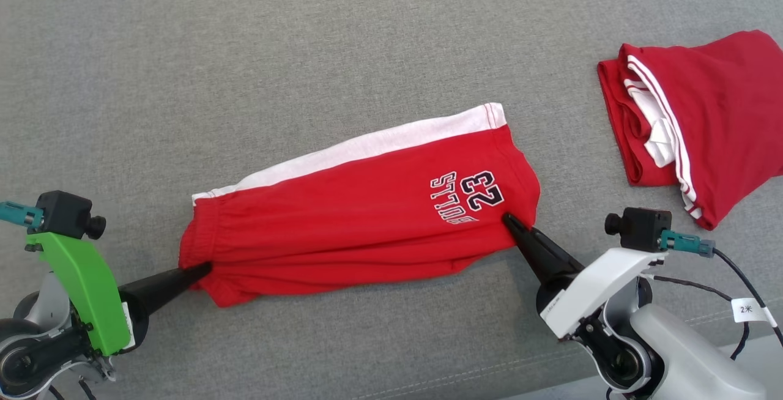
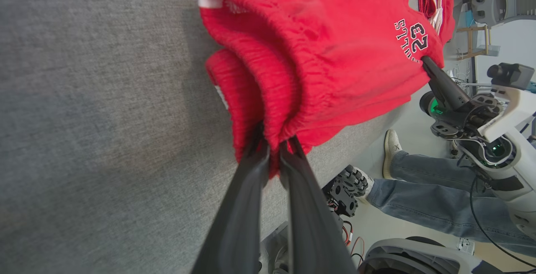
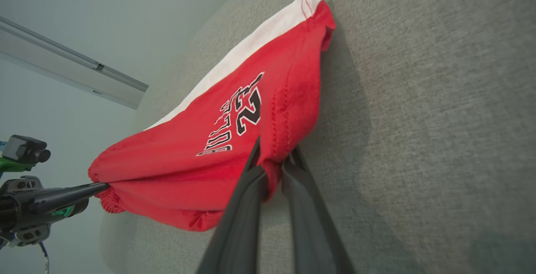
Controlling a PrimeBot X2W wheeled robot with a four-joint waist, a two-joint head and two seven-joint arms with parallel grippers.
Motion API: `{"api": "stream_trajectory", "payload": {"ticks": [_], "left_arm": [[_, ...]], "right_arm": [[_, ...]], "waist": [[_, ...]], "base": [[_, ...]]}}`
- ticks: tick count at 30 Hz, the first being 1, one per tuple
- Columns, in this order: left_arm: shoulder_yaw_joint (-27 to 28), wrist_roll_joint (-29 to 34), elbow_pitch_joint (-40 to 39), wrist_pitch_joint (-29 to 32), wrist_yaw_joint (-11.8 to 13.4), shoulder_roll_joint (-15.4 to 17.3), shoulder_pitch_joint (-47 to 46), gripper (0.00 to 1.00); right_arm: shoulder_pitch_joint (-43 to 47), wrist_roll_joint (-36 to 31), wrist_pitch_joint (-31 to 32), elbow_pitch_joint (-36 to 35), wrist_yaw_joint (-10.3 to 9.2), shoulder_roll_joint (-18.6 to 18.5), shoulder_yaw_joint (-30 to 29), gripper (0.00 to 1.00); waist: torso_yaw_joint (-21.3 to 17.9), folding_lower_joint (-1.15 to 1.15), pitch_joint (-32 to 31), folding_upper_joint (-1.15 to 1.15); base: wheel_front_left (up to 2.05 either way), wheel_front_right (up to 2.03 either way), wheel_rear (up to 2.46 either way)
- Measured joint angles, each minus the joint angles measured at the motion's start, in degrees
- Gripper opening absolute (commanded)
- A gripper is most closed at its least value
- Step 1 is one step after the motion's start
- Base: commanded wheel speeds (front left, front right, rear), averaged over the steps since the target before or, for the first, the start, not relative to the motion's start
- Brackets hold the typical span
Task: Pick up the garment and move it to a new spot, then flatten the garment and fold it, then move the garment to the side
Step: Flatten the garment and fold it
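Left gripper (image 1: 207,267) clamped tight on the waistband corner of the shorts (image 1: 361,222). Right gripper (image 1: 508,219) pinched closed on the hem corner, beside the "23" print. Shorts stretched between both tips, over grey cushion (image 1: 306,51). Second red garment (image 1: 703,112) beyond right gripper, apart.

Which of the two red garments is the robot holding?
The red shorts printed BULLS 23, in the middle: the left gripper and right gripper pinch its ends. The folded red garment at the right lies untouched.
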Motion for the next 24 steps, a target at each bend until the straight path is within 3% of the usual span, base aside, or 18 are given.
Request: {"api": "stream_trajectory", "payload": {"ticks": [4,6,7,8,9,10,11,15,21,24], "left_arm": [[-0.5,1.2,-0.4,-0.3,0.0,-0.3,0.0,0.0],[-1.1,2.0,-0.7,-0.5,-0.1,-0.6,0.0,0.0],[-1.6,2.3,-0.8,-0.5,-0.1,-0.8,0.0,0.0],[-2.1,2.7,-0.7,-0.5,-0.2,-1.2,0.0,0.13],[-2.1,2.7,-0.7,-0.5,-0.2,-1.2,0.0,0.29],[-2.2,3.0,-0.7,-0.7,-0.2,-1.7,0.0,0.44],[-2.2,3.1,-0.7,-1.0,-0.2,-2.1,0.0,0.99],[-2.1,4.6,-0.5,-3.4,-0.2,-2.5,0.0,1.0],[-0.5,12.4,-1.1,-10.6,-0.1,-2.4,0.4,1.0],[1.9,18.5,-0.9,-16.9,2.1,-2.7,0.6,1.0]], "right_arm": [[0.3,-1.7,-0.7,-0.2,-1.13,-0.7,0.5,0.0],[0.3,-2.4,-0.7,-0.2,-1.57,-1.3,0.6,0.13],[0.3,-2.7,-0.7,-0.3,-1.83,-1.7,0.6,0.27],[0.3,-3.1,-0.7,-0.2,-1.98,-2.3,0.6,0.74],[0.3,-3.1,-0.7,-0.2,-1.98,-2.3,0.6,1.0],[0.3,-3.3,-0.8,-0.2,-2.41,-2.7,0.4,1.0],[0.4,-3.3,-0.7,-0.2,-2.74,-3.0,0.4,1.0],[0.9,-3.6,-0.7,-0.3,-2.86,-3.6,0.4,1.0],[1.0,-3.6,-1.2,-0.8,-3.9,-5.8,-1.7,1.0],[1.0,-3.6,-1.4,-0.8,-4.37,-7.2,-3.1,1.0]], "waist": [[-0.9,0.0,0.4,0.0],[-0.9,0.0,0.6,0.0],[-0.7,0.0,0.6,0.0],[-0.5,0.0,0.6,0.0],[-0.5,0.0,0.6,0.0],[-0.3,0.0,0.6,0.0],[0.0,0.0,0.6,0.0],[1.4,0.0,0.5,0.0],[3.4,0.0,-0.5,0.0],[4.5,0.0,-1.1,0.0]], "base": [[0.0,0.0,0.0],[0.0,0.0,0.0],[0.0,0.0,0.0],[0.0,0.0,0.0],[0.0,0.0,0.0],[0.0,0.0,0.0],[0.0,0.0,0.0],[0.0,0.0,0.0],[0.0,0.0,0.0],[0.0,0.0,0.0]]}}
